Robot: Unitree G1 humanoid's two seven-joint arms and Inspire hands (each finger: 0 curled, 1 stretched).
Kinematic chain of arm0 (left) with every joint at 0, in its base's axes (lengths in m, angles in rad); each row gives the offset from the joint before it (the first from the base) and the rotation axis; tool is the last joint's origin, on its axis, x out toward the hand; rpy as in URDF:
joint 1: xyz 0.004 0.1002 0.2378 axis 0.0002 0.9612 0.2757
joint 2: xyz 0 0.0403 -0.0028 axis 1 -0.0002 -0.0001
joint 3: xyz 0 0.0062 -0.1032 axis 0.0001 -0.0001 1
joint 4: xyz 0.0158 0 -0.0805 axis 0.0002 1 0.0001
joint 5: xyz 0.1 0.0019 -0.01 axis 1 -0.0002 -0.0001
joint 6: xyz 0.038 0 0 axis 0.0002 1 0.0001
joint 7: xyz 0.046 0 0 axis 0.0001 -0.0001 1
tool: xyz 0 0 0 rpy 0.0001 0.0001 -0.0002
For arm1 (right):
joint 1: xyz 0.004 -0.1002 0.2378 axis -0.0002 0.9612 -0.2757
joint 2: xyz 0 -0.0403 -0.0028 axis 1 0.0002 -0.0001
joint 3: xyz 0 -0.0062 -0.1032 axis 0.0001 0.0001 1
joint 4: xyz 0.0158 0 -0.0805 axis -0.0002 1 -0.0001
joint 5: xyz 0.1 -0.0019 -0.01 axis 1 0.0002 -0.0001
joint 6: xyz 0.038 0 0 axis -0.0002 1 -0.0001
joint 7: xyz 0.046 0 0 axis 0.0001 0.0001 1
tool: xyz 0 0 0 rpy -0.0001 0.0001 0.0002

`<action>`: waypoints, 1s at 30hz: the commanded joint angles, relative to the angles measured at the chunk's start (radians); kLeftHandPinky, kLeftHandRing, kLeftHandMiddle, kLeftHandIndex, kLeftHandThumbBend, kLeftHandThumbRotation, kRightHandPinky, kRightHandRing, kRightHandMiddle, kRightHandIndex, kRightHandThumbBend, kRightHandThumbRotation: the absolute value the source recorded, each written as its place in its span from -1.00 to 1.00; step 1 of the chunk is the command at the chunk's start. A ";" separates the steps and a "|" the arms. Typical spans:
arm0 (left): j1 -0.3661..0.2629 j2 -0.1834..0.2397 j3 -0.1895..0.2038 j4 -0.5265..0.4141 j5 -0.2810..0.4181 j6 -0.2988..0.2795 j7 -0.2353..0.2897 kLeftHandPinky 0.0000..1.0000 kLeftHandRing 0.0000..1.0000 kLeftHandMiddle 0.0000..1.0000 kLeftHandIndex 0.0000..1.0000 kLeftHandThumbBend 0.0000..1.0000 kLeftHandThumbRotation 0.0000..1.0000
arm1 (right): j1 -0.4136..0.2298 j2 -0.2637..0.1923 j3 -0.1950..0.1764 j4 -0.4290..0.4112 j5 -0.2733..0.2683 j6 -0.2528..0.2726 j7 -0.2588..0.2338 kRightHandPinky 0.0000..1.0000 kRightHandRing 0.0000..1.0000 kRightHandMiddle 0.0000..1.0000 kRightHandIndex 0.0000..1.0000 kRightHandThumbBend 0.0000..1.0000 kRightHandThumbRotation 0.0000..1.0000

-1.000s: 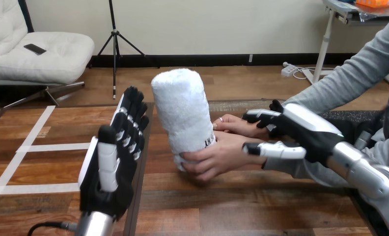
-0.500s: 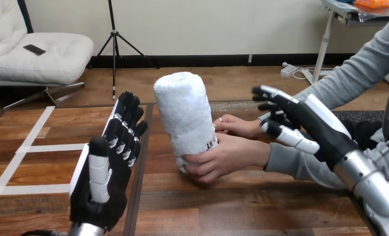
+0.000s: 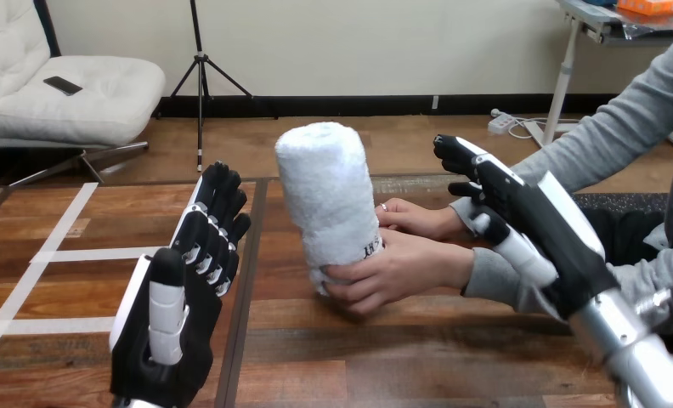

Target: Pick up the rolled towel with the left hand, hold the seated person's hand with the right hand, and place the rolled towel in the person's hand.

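Left hand: I am holding my left hand [image 3: 176,314] up at the near left, over the table [image 3: 418,357], with the fingers straight and a little spread, gripping nothing.
Right hand: I am holding my right hand [image 3: 528,221] at the right, above the person's grey sleeve [image 3: 494,285], fingers loosely extended and closing on nothing. I cannot tell whether it is touching the sleeve.
Towel: the towel [image 3: 329,200] is standing nearly upright in the middle, leaning slightly left, between my two hands and apart from both.
Person's near hand: the near hand [image 3: 401,272] is wrapping its fingers round the towel's lower end.
Person's far hand: the far hand [image 3: 414,218] is lying just behind the near one, beside the towel's right side.
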 commanded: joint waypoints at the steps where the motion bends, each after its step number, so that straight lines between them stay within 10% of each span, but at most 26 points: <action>1: -0.011 0.011 -0.004 -0.067 0.004 -0.011 0.005 1.00 1.00 1.00 0.96 0.78 0.86 | 0.039 0.043 -0.031 -0.126 0.052 -0.024 0.005 0.82 0.87 0.87 0.84 1.00 1.00; 14: -0.002 -0.007 -0.011 -0.058 -0.004 -0.043 0.019 0.98 1.00 0.98 0.91 0.73 0.85 | 0.192 0.116 0.002 -0.302 0.176 -0.005 0.071 0.80 0.85 0.87 0.86 1.00 1.00; 30: -0.017 -0.020 -0.022 -0.021 -0.033 -0.070 0.000 0.89 0.96 0.95 0.87 0.62 0.85 | 0.286 0.195 0.029 -0.383 0.199 0.022 0.095 0.80 0.84 0.83 0.82 1.00 1.00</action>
